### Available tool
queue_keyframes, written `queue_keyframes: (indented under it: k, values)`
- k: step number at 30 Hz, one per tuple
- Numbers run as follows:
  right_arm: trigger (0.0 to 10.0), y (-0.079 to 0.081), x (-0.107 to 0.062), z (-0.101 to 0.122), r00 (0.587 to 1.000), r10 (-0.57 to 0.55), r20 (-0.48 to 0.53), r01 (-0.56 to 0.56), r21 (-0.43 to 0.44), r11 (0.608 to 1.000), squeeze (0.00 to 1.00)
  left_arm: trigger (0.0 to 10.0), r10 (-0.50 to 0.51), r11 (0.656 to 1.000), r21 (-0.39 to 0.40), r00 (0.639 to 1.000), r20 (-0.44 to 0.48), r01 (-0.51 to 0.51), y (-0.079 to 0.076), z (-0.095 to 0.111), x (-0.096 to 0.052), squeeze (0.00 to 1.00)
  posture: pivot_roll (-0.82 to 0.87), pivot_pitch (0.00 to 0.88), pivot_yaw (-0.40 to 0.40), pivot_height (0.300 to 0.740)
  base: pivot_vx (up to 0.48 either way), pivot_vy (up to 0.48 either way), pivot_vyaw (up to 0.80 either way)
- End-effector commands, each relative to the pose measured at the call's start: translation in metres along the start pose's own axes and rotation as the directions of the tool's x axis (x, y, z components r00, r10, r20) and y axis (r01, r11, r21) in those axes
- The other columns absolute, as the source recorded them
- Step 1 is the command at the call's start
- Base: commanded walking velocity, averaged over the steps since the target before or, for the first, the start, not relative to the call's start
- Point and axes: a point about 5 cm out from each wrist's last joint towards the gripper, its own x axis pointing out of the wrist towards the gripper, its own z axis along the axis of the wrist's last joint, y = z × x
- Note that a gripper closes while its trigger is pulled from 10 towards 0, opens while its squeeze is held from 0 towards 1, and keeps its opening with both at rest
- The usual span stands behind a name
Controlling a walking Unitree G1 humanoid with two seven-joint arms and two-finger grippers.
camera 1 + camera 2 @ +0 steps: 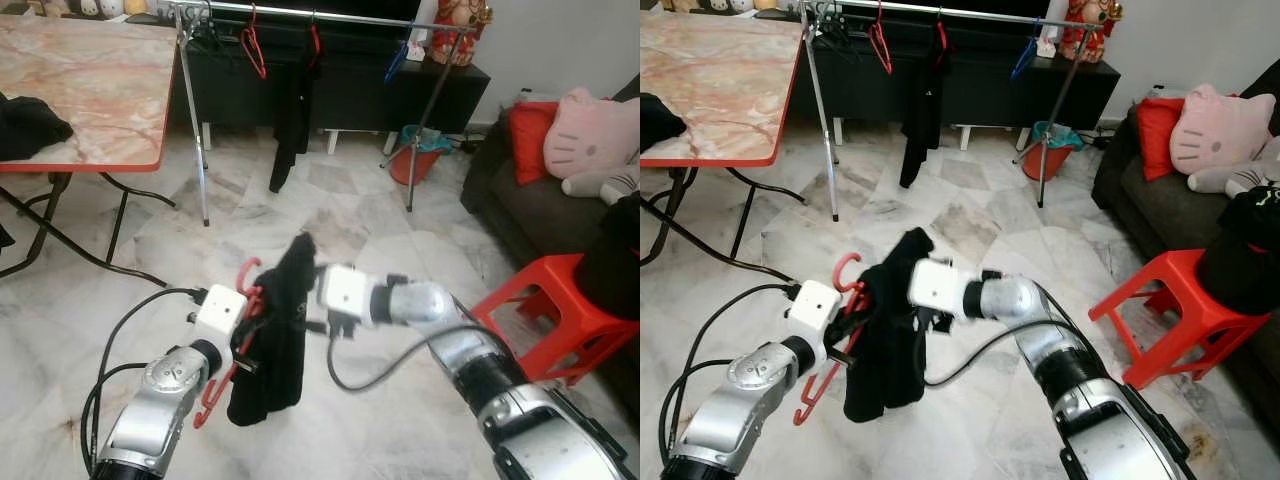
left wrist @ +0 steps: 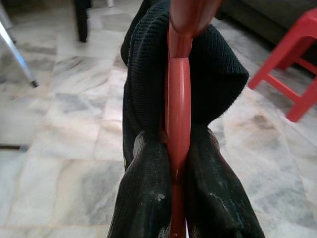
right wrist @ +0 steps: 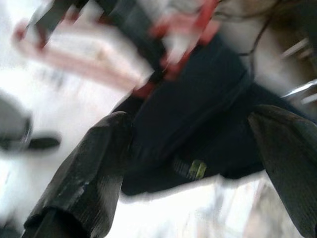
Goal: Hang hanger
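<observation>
Both arms raised | left pincer [image 2: 178, 163] clamps red hanger [image 1: 222, 375] | right pincer [image 3: 193, 163] spread at black garment [image 1: 275, 340]

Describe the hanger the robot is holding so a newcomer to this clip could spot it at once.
Start at the clothes rack across the marble floor, then drop to the two silver arms in the foreground. Between them, the left pincer is shut on a red hanger draped with a black garment. Unlike the hangers on the rack's rail, this one sits low, and the open right pincer is at its garment.
</observation>
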Motion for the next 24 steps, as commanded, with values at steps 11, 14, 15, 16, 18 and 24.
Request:
queue_keyframes:
  k: [11, 14, 15, 16, 18, 24]
  values:
    - [10.0, -0.006, 0.000, -0.005, 0.971, -0.188, -0.145, 0.189, -0.006, 0.982, 0.00, 10.0, 0.039, 0.992, -0.124, 0.993, 0.116, -0.025, 0.008, 0.030, 0.008, 0.00, 0.12, 0.041, -0.169, 0.740, 0.000, 0.000, 0.00]
    - [10.0, -0.002, 0.005, -0.003, 0.956, -0.249, -0.154, 0.253, 0.013, 0.967, 0.00, 10.0, 0.047, 0.987, -0.161, 0.989, 0.142, -0.024, 0.013, 0.040, 0.010, 0.00, 0.12, 0.035, -0.166, 0.740, 0.000, 0.000, 0.00]
    - [10.0, -0.001, 0.007, -0.002, 0.953, -0.261, -0.154, 0.266, 0.013, 0.964, 0.00, 10.0, 0.047, 0.985, -0.169, 0.988, 0.149, -0.022, 0.013, 0.042, 0.010, 0.00, 0.12, 0.035, -0.166, 0.740, 0.000, 0.000, 0.00]
    - [10.0, -0.001, 0.008, -0.002, 0.944, -0.291, -0.157, 0.298, 0.024, 0.954, 0.00, 10.0, 0.041, 0.983, -0.181, 0.986, 0.161, -0.011, 0.013, 0.046, 0.011, 0.00, 0.12, 0.032, -0.165, 0.740, 0.000, 0.000, 0.00]
    - [10.0, -0.002, 0.012, -0.002, 0.922, -0.347, -0.171, 0.360, 0.049, 0.932, 0.00, 10.0, 0.029, 0.981, -0.196, 0.984, 0.177, 0.006, 0.013, 0.052, 0.011, 0.00, 0.12, 0.032, -0.165, 0.740, 0.000, 0.000, 0.00]
    - [10.0, 0.005, 0.022, 0.007, 0.902, -0.404, -0.152, 0.424, 0.136, 0.895, 0.00, 10.0, 0.019, 0.974, -0.225, 0.981, 0.191, 0.025, 0.012, 0.060, 0.014, 0.00, 0.12, 0.024, -0.167, 0.740, 0.000, 0.000, 0.00]
